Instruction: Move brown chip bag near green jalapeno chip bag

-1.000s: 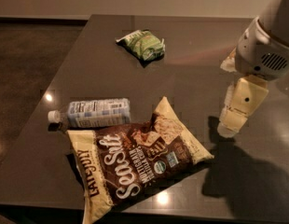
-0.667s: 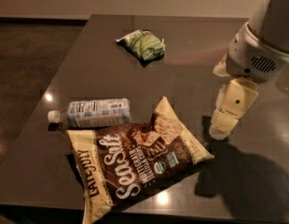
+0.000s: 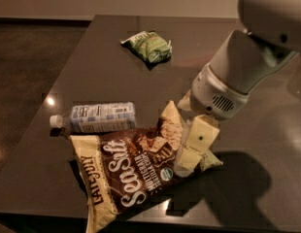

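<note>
The brown chip bag (image 3: 133,171), dark brown with cream edges and white "Sea Salt" lettering, lies flat at the front of the dark table (image 3: 247,178). My gripper (image 3: 192,157) hangs on the white arm just over the bag's right corner. The green jalapeno chip bag (image 3: 149,45), small and puffy, lies far back near the table's middle, well apart from the brown bag and the gripper.
A clear plastic bottle (image 3: 96,117) with a pale label lies on its side just behind the brown bag's left part. The table's front edge runs close under the brown bag. The left edge drops to a dark floor (image 3: 24,72).
The arm has swung left and down from the table's right side. The gripper now sits over the brown bag's right corner. The bags and bottle have not moved.
</note>
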Tool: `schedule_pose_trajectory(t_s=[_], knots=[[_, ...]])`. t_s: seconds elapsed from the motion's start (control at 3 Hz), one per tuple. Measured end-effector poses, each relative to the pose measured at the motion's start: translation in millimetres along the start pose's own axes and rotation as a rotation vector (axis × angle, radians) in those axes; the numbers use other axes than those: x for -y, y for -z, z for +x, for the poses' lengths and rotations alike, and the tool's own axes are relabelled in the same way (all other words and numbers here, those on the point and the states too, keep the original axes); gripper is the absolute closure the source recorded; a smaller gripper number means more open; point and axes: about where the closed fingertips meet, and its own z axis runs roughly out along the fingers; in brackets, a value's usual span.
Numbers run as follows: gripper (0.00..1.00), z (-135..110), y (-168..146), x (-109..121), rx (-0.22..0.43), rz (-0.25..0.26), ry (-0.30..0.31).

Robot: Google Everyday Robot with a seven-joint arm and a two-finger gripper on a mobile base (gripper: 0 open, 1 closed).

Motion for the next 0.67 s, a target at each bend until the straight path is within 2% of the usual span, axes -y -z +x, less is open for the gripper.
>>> schedule_pose_trajectory(t_s=[0.33,0.67], knots=[[0.02,-14.6,-37.5,-7.1,0.011,-0.059,0.022],[0.25,-21.6,-47.2,-6.1,0.010,-0.060,0.025]])
